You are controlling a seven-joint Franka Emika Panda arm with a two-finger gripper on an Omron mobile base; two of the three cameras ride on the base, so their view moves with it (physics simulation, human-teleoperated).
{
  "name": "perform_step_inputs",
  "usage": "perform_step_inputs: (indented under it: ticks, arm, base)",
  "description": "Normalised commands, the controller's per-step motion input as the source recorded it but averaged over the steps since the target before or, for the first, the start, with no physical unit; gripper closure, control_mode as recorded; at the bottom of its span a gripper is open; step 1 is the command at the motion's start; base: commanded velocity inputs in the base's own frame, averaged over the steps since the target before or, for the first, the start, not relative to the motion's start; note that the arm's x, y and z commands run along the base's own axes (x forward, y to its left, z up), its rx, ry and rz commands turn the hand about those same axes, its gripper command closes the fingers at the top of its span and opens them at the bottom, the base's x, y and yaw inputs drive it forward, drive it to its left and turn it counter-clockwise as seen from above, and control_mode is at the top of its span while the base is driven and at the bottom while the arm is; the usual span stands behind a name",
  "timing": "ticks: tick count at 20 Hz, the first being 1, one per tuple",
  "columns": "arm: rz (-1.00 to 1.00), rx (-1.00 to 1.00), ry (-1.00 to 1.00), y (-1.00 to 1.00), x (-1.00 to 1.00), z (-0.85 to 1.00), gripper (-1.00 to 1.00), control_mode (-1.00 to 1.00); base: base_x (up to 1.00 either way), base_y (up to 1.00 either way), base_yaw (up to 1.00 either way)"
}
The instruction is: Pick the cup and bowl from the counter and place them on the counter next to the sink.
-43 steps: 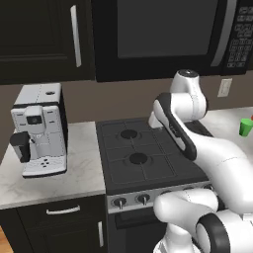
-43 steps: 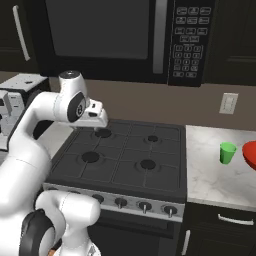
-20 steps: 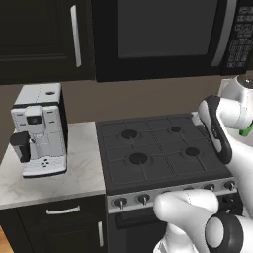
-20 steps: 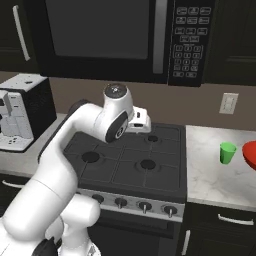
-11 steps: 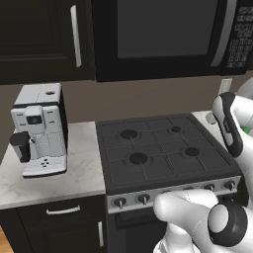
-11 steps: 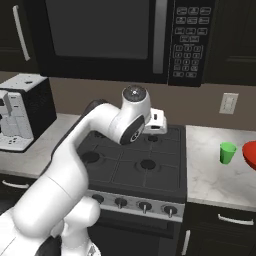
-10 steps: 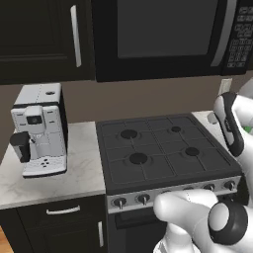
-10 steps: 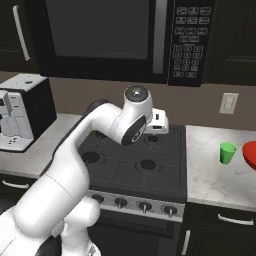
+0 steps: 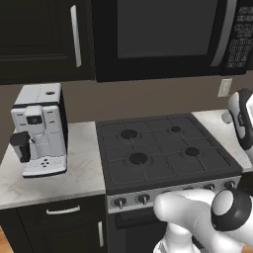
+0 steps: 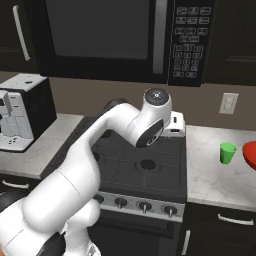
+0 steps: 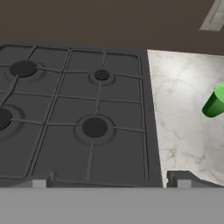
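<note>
The small green cup [image 10: 228,152] stands upright on the white marble counter [image 10: 210,175] to the right of the stovetop. It also appears at the right edge of the hand view as the cup [image 11: 215,103]. The red bowl [image 10: 250,155] sits just right of the cup, cut off by the frame edge. My gripper [image 11: 111,183] is open with nothing between its fingertips [image 11: 41,181]. It hovers over the stovetop's right side, left of the cup and well apart from it. The sink is out of view.
The black stovetop [image 9: 163,148] with several burners lies under the arm. A coffee machine [image 9: 37,131] stands on the left counter. A microwave [image 10: 115,40] hangs above the stove, and a wall outlet [image 10: 228,103] sits behind the cup.
The arm has swung right across the stovetop, from its left side to its right edge, nearer the cup. The gripper has stayed open. Cup and bowl have not moved.
</note>
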Motion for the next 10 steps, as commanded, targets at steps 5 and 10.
perform_step_inputs:
  ticks: [5, 10]
  arm:
    - [-0.04, -0.03, 0.0, -0.42, -0.16, 0.0, -1.0, -1.0]
    - [-0.08, -0.05, 0.0, -0.38, -0.27, 0.0, -1.0, -1.0]
  base:
    - [0.0, 0.0, 0.0]
    - [0.0, 0.0, 0.0]
